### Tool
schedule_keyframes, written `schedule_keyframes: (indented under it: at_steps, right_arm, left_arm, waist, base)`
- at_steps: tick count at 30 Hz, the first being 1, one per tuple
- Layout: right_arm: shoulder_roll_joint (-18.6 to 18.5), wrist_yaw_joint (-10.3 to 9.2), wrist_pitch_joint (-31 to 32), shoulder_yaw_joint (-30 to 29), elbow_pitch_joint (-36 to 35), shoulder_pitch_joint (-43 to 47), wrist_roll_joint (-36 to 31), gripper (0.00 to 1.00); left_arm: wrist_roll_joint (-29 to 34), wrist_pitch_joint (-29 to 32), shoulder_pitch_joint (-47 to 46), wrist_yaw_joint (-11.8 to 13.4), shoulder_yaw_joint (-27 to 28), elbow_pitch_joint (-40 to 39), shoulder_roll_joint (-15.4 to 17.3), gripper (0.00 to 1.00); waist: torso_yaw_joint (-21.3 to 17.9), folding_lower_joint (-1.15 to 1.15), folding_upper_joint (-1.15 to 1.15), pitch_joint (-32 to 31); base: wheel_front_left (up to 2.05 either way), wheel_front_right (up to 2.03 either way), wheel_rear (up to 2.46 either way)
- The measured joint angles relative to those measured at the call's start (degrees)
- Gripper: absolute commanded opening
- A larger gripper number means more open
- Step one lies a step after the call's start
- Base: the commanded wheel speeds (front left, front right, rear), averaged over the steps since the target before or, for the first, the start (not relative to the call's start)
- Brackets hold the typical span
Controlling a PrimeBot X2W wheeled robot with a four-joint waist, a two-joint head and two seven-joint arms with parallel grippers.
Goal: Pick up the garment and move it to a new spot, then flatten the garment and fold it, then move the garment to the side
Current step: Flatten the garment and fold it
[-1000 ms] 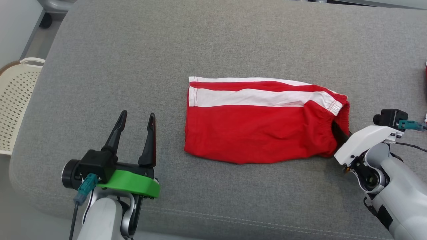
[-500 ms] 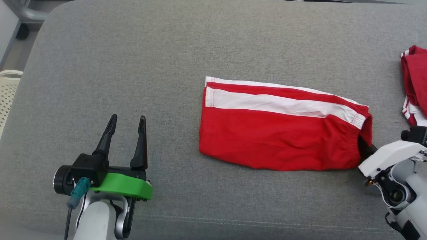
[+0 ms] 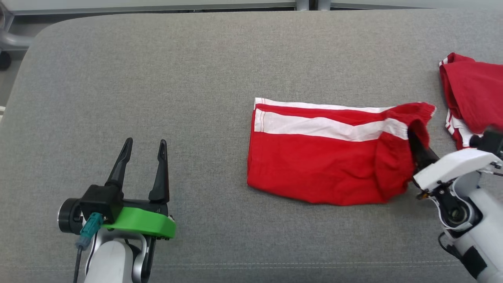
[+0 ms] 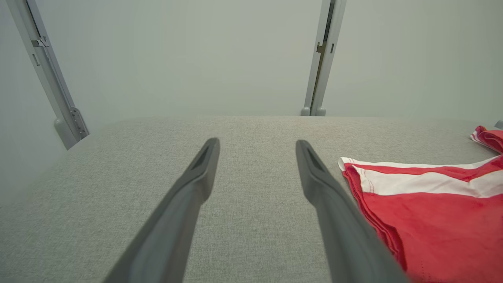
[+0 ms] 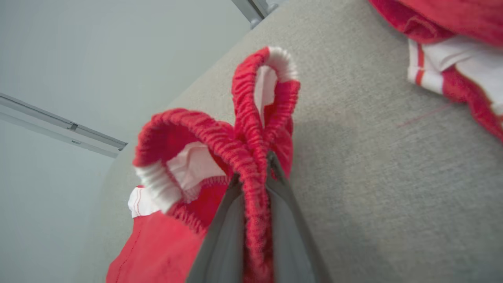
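Observation:
The garment [image 3: 314,165] is a folded pair of red shorts with a white side stripe, lying on the grey cushion [image 3: 196,78] right of centre. My right gripper [image 3: 415,142] is shut on its elastic waistband at the right end, which is lifted and bunched. The right wrist view shows the red waistband [image 5: 251,129] pinched between the two fingers [image 5: 226,236]. At the lower left my left gripper [image 3: 143,146] stands open over bare cushion, well left of the garment. Past its right finger, the left wrist view catches the garment's hem [image 4: 424,212].
A second red and white garment [image 3: 471,98] lies folded at the far right edge of the cushion, close behind my right wrist; it shows too in the right wrist view [image 5: 452,51]. The cushion's front seam [image 3: 275,265] runs near the bottom. Pale wall panels [image 4: 196,51] stand behind.
The head camera has turned right, bringing the second garment into view. My right gripper has lifted the waistband end, which now bunches up and folds back. The left gripper stays open.

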Motion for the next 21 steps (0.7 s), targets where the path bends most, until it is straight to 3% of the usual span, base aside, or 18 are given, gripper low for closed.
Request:
schedule_keyframes:
  at_steps: [7, 12, 21]
  right_arm:
    - [3.2, 0.00, 0.6, 2.2, -8.0, -1.5, 0.8, 0.00]
    - [8.7, 0.00, 1.2, 4.7, -9.8, -4.7, 0.5, 0.00]
    - [19.1, 0.00, -1.1, 6.3, 4.6, -11.0, -2.0, 0.00]
  left_arm:
    - [0.2, 0.0, 0.0, -0.3, -0.3, 0.2, 0.0, 1.00]
    - [0.2, 0.0, -0.1, -0.4, -1.2, 0.3, -0.1, 1.00]
    - [-0.6, 0.0, -1.3, -0.8, -3.7, 0.9, -0.5, 1.00]
  waist:
    - [-0.2, 0.00, 0.00, -0.5]
    - [0.9, 0.00, 0.00, -0.4]
    - [4.2, 0.00, 0.00, -0.2]
  base:
    - [0.00, 0.00, 0.00]
    - [0.00, 0.00, 0.00]
    - [0.00, 0.00, 0.00]
